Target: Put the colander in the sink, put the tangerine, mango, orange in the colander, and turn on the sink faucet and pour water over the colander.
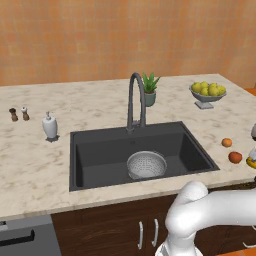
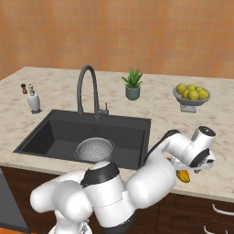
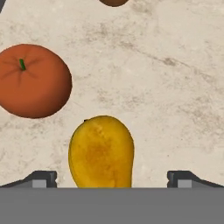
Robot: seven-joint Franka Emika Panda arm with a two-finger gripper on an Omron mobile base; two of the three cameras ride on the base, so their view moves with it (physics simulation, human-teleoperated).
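The colander [image 1: 146,165] sits in the sink [image 1: 90,150], right of the middle, below the sink faucet [image 1: 136,100]. Water is out of view. On the counter right of the sink lie the tangerine [image 1: 227,142], the orange [image 1: 235,157] and the yellow mango [image 1: 251,162]. In the hand view my gripper [image 3: 113,179] is open just above the mango [image 3: 101,153], with one fingertip on each side of it and not touching. The orange [image 3: 34,81] lies close beside the mango, and the tangerine [image 3: 113,2] lies farther off. My arm reaches over the counter's front right, above the mango [image 2: 183,176].
A footed bowl of yellow fruit [image 1: 207,92] and a potted plant [image 1: 149,90] stand behind the sink. A white soap dispenser [image 1: 49,126] and two small shakers [image 1: 18,114] stand on the left counter. The counter's front edge runs just below the mango.
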